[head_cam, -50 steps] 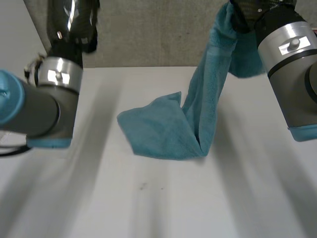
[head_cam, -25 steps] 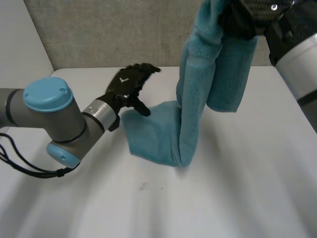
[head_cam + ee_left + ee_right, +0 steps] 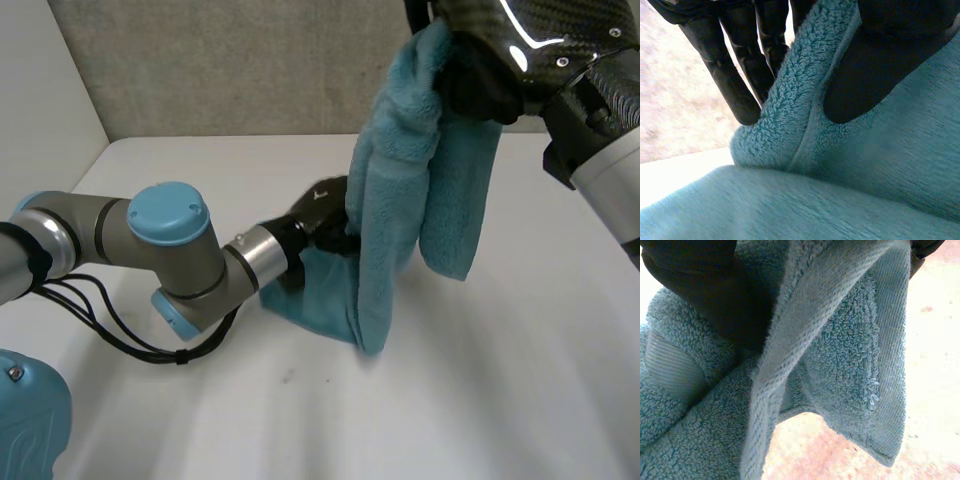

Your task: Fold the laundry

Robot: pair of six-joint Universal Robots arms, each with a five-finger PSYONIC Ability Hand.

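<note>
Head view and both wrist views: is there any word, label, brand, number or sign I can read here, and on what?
None readable. The towel shows no tag or print, and the table is unmarked. The left robot hand and right robot hand, both gripping the towel, bear no lettering. A pale mark on the left one is too small to read.

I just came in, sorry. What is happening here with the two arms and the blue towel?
The robot is folding a teal towel. The right robot hand grips its upper end high above the white table, so most of it hangs down and only the lower end lies on the table. The left robot hand is down there, pinching a towel edge between fingers and thumb.
</note>
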